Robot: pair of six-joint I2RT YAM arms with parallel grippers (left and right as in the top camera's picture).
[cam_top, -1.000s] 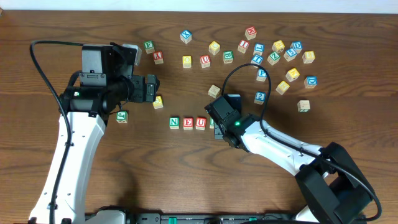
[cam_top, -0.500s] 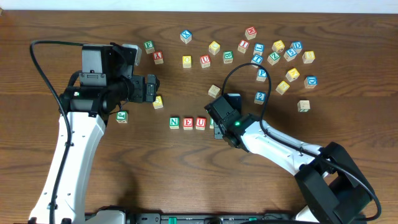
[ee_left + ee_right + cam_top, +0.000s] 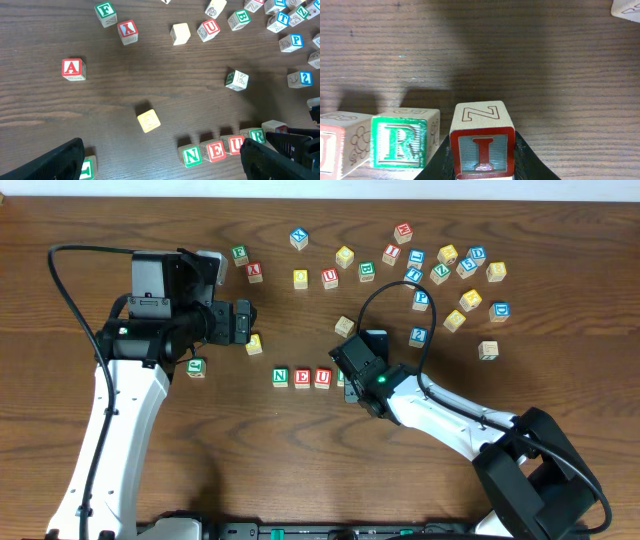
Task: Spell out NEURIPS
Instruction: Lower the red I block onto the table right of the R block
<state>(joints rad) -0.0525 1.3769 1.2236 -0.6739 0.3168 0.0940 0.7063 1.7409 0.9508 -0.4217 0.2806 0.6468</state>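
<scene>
1. Right gripper (image 3: 350, 383) is seen from overhead at the 3 o'clock end of the row N (image 3: 280, 377), E (image 3: 302, 378), U (image 3: 323, 378); what it carries is hidden under the wrist. Left gripper (image 3: 243, 322) hovers well apart, at 10 o'clock of the row. Set against the overhead pictures of the last second, nothing is seen to shift: both arms and every cube are where they were. This is judged to be a pause at the placing of the fifth letter, with the release not yet made. P (image 3: 422, 298) waits in the loose group at 1 o'clock of the right gripper.

2. From the left wrist, the left gripper's jaws are seen spread wide, with nothing between them. What the overhead view mostly hides is shown here: R (image 3: 257, 135) already stands just beside U, at its 3 o'clock, so four letters are laid.

3. From the right wrist, the load is settled: I (image 3: 482, 152), red-framed, is clamped between the narrowed black fingers. It is upright, at 3 o'clock of R, with a thin gap between them. Whether it already rests on the table (image 3: 520, 60) cannot be told. Two letters are judged to remain after it.
</scene>
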